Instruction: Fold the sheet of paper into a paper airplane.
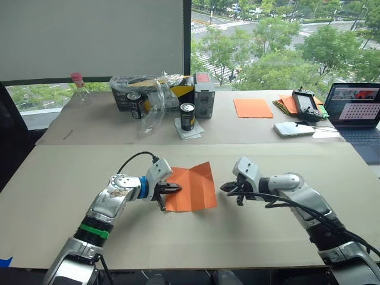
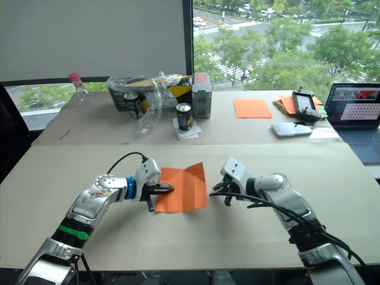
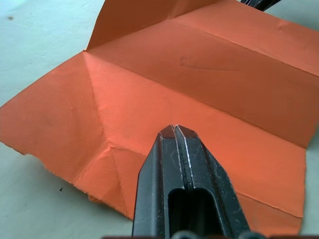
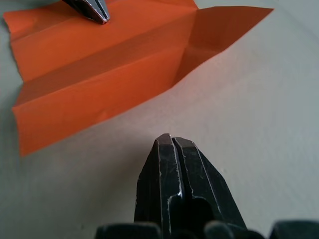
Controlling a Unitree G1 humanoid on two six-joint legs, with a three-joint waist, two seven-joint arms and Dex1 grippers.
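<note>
From the head camera, the sheet of paper (image 1: 191,187) lies on the near table (image 1: 71,178), creased, with its far right corner lifted. The left claw (image 1: 176,189) has its tips over the sheet's left edge, fingers pressed together with nothing between them. The right claw (image 1: 225,187) sits just beside the sheet's right edge, apart from it, clenched and empty too. On the far table stand two dark cans (image 1: 187,116), a crumpled clear plastic bag (image 1: 151,104), a grey box with a red top (image 1: 203,95) and a clear bottle with a pink cap (image 1: 78,89). To the right lie a flat orange sheet (image 1: 253,107), a stack of orange sheets (image 1: 286,104), a black handheld controller (image 1: 306,104), a phone (image 1: 294,129) and an open laptop (image 1: 355,110) showing a grid of dots. No label or writing can be read on any of them. Nothing stands between the claws and the paper.

The left wrist camera adds what the head view cannot: the sheet's crease lines up close, one long fold running across and diagonal folds meeting near a ragged, slightly crumpled edge. The closed left fingertips (image 3: 175,144) lie over the orange surface.

The right wrist camera shows the closed right fingertips (image 4: 172,149) over bare table, short of the sheet's edge, with the left claw's tip (image 4: 94,10) on the far side of the paper and the raised corner pointing outward
</note>
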